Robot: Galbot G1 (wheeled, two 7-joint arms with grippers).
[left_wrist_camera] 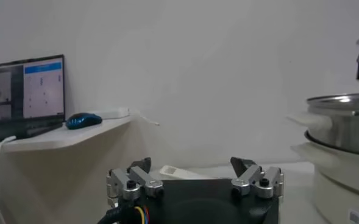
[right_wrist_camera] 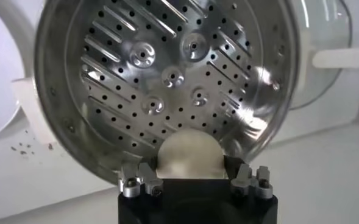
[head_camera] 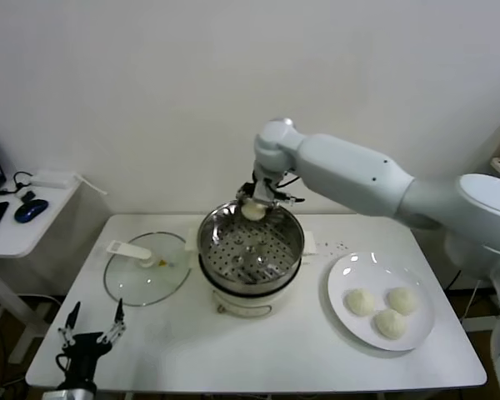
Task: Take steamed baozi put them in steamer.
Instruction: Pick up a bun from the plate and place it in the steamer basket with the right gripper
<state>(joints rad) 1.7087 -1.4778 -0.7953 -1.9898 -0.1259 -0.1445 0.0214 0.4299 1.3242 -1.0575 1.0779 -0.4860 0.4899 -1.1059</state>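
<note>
While right gripper (head_camera: 255, 202) hangs over far rim of steamer (head_camera: 251, 247), its fingers are clamped on 1 steamed baozi (right_wrist_camera: 188, 154), bun held above perforated floor, not touching it. 3 more baozi (head_camera: 382, 309) sit on white plate (head_camera: 343, 272), right of steamer. Glass lid (head_camera: 147, 268) lies flat left of steamer. Left gripper (head_camera: 92, 325) parked at table's near-left edge, fingers apart, nothing between them.

Right gripper (head_camera: 255, 202) reaches forward, jaws clamped; left gripper (head_camera: 90, 325) parked low, jaws apart.
</note>
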